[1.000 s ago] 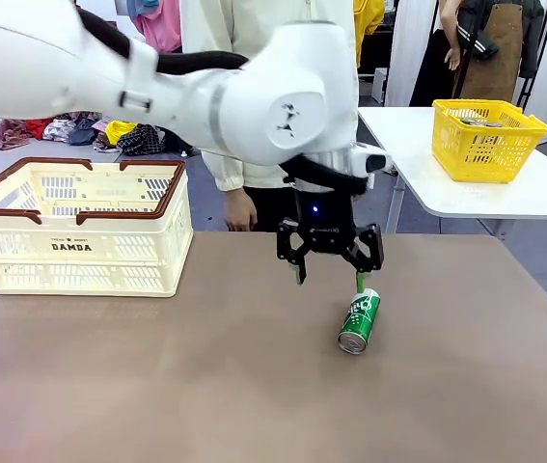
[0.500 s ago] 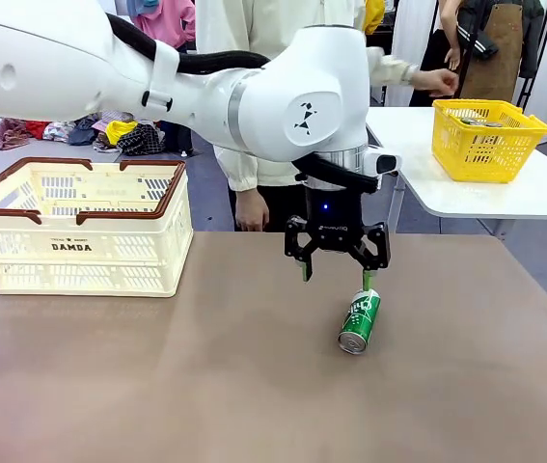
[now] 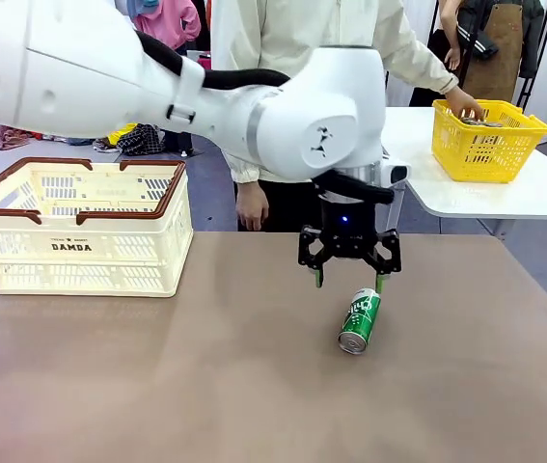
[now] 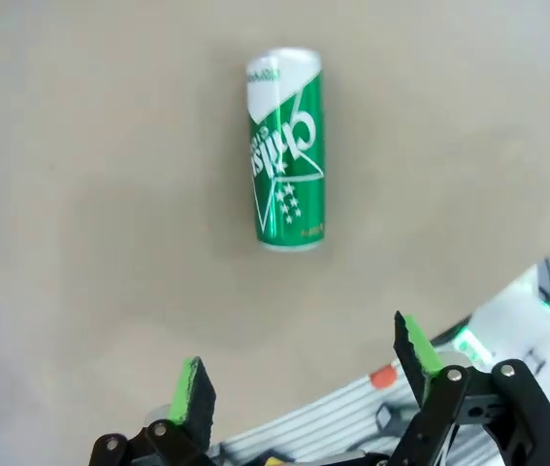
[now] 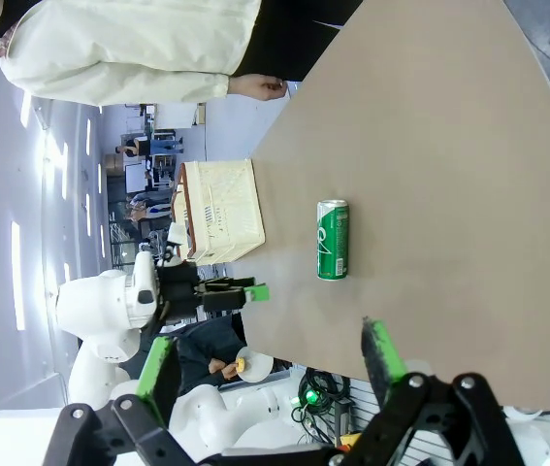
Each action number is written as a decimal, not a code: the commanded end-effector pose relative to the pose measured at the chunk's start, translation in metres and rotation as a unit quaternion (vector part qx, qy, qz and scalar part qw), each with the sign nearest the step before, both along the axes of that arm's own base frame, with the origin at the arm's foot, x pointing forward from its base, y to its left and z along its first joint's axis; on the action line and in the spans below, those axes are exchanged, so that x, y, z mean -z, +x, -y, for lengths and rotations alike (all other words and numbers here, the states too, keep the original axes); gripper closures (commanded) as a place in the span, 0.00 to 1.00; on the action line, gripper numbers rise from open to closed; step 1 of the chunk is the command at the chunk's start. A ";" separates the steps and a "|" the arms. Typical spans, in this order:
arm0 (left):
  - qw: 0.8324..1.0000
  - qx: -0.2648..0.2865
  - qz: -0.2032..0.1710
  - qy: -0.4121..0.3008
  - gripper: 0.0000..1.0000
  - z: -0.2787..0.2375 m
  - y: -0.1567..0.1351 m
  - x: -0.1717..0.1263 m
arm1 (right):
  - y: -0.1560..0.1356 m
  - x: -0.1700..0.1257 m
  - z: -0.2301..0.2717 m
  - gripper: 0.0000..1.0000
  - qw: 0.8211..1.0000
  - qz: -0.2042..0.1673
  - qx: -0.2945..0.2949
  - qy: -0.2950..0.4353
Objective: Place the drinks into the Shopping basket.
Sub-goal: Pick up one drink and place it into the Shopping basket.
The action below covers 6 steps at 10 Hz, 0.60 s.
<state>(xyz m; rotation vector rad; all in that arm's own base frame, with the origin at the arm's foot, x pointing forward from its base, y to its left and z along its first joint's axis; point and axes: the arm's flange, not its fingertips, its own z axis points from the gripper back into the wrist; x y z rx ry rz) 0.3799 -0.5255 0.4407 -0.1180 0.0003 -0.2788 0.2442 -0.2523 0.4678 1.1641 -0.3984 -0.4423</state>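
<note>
Seen from the front, the white left arm reaches across the middle of the brown counter (image 3: 157, 386), and the left arm's fingers (image 3: 381, 283) point down, spread wide with nothing between them. A slim green metal can with a silver top (image 3: 359, 321) lies on its side right of the counter's centre. Its far end sits just below the picture-right finger, while the other finger hangs off to the can's left. The large cream-white lattice basket with a dark brown rim (image 3: 80, 227) stands at the counter's far left corner, well apart from the can. On a white side table beyond the counter's far right corner, a person's hand (image 3: 466, 104) rests in a small yellow plastic basket (image 3: 488, 145).

Through the left wrist camera, the left arm's fingers (image 4: 197, 388) stand wide apart. The green can (image 4: 286, 150) lies lengthwise beyond them, roughly in line with the gap, and touches neither finger.

From the right wrist camera, the right arm's fingers (image 5: 381, 354) are also spread and hold nothing. They are off the counter's edge, with the green can (image 5: 333, 239) well ahead on the counter and the cream-white basket (image 5: 221, 212) farther on.
</note>
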 end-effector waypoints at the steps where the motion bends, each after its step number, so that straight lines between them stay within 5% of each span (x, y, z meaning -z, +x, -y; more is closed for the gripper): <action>1: 0.995 -0.077 -0.008 0.055 0.00 0.036 0.011 0.010 | -0.001 0.000 0.001 0.00 1.000 0.009 -0.003 0.000; 3: 0.991 -0.121 0.000 0.064 0.00 0.057 0.023 0.018 | -0.001 0.000 0.001 0.00 1.000 0.009 -0.003 0.000; 6: 0.996 -0.066 -0.017 0.053 0.00 0.059 0.038 0.027 | -0.001 0.000 0.001 0.00 1.000 0.009 -0.003 0.000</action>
